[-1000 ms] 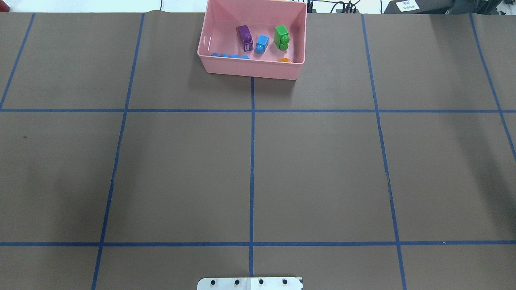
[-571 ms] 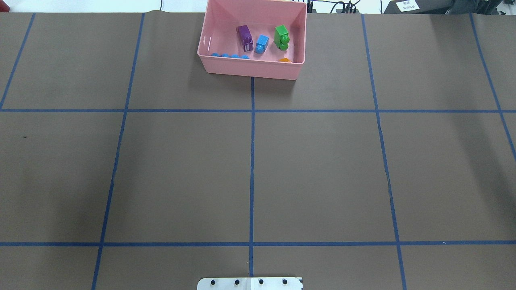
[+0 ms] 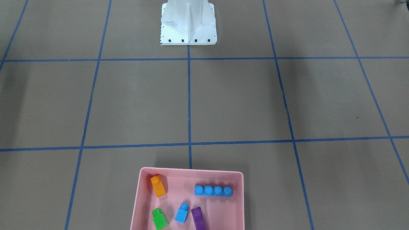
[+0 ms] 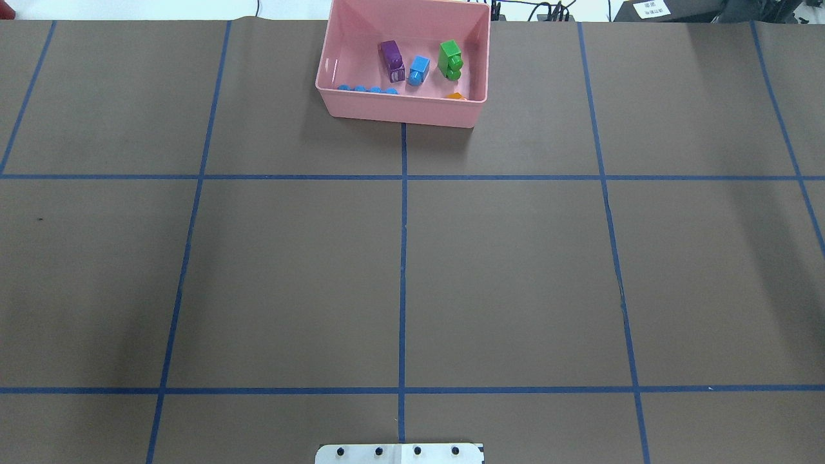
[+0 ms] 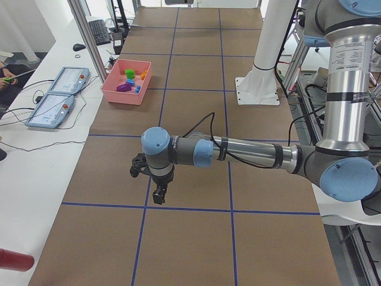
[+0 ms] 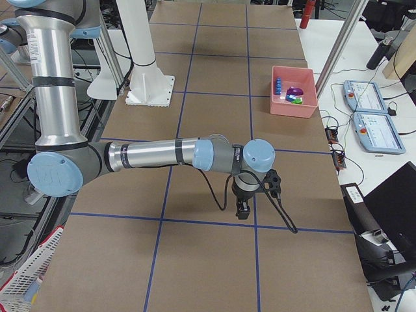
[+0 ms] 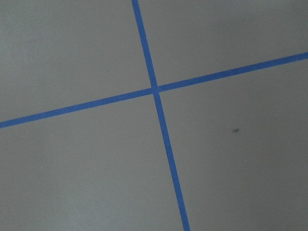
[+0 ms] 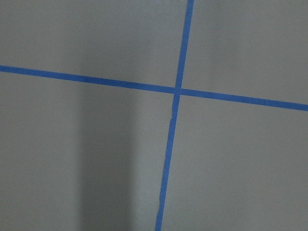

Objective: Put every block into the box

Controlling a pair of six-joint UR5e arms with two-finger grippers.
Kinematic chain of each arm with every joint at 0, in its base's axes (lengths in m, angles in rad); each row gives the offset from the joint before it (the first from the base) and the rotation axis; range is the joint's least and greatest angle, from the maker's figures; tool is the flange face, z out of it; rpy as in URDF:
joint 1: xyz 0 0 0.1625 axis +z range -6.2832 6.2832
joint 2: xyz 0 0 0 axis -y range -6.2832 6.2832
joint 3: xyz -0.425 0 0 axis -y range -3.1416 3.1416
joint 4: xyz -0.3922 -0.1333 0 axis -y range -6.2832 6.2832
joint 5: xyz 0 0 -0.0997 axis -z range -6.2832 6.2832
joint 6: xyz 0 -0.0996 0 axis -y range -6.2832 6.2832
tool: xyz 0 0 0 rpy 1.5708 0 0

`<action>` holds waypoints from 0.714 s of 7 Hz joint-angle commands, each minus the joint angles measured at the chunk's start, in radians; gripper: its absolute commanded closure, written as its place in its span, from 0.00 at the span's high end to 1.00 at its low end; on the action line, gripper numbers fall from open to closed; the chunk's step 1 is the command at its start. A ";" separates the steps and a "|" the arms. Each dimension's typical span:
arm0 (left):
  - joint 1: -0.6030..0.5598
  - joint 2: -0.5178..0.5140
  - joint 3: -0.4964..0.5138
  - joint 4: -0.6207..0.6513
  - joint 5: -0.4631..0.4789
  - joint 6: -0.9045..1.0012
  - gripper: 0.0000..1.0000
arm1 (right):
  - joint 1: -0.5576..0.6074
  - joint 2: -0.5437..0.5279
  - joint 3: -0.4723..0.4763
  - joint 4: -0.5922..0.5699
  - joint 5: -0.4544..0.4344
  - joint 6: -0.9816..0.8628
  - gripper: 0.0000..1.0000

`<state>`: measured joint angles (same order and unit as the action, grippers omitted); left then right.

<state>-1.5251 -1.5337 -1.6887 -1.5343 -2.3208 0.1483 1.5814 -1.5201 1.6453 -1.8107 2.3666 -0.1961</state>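
Over the table (image 4: pixel 515 258), left claw (image 5: pixel 158 195) and right claw (image 6: pixel 244 210) touch nothing; opening cannot be told.

The shallow pink box (image 3: pixel 220 207), at the tabletop (image 3: pixel 236 102) edge far from the robot, holds all 5 glossy blocks: orange (image 3: pixel 158 185), long 4-stud blue (image 3: pixel 213 190), green (image 3: pixel 159 218), small blue (image 3: pixel 181 214) and purple (image 3: pixel 199 218).

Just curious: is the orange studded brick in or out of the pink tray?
In: the orange studded plastic brick lies within the pink plastic tray.
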 commanded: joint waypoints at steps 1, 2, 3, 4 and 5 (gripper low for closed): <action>-0.023 0.007 0.007 -0.018 -0.012 0.004 1.00 | 0.000 -0.026 -0.002 0.001 0.032 0.000 1.00; -0.059 -0.008 0.012 -0.010 -0.011 0.022 1.00 | 0.000 -0.028 -0.001 0.001 0.034 0.000 1.00; -0.066 -0.019 0.032 -0.009 -0.009 0.051 1.00 | 0.000 -0.029 -0.001 0.002 0.036 0.000 1.00; -0.067 -0.022 0.043 -0.015 -0.012 0.053 1.00 | 0.000 -0.029 -0.001 0.002 0.036 0.000 1.00; -0.067 -0.023 0.037 -0.017 -0.011 0.051 1.00 | 0.000 -0.029 0.008 0.002 0.036 0.000 1.00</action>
<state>-1.5895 -1.5531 -1.6534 -1.5481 -2.3319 0.1961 1.5815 -1.5487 1.6467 -1.8088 2.4017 -0.1963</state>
